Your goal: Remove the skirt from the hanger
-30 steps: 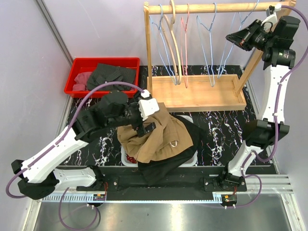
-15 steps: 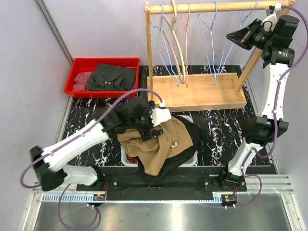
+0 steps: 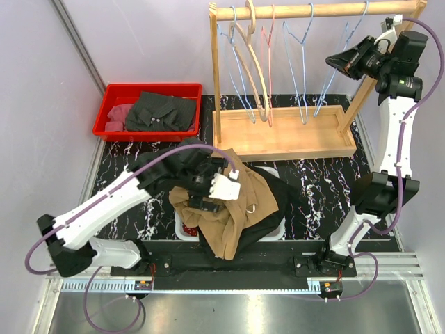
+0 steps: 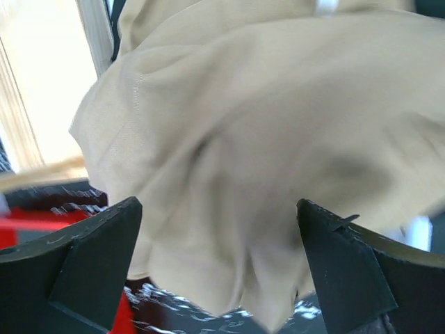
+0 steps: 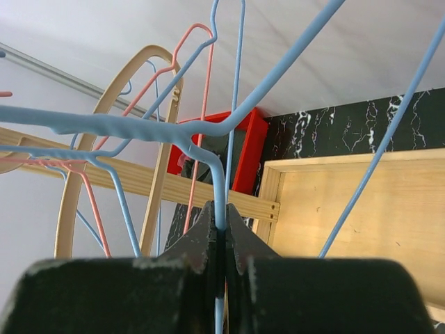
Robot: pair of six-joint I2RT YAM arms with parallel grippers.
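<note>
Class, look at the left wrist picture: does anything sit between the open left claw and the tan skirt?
Nothing visible does. The tan skirt fills the space directly ahead of the left claw, whose jaws stand wide apart, and no other object lies in front of it.

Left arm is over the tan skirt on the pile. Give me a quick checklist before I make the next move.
1. Left gripper jaws open: ok, spread wide.
2. Tan skirt lined up with them: ok, cloth fills the view ahead, not gripped.
3. Right gripper shut on blue hanger: ok.
4. That hanger bare of cloth: ok.
5. Skirt separate from the black garment beneath it: cannot tell.
</note>
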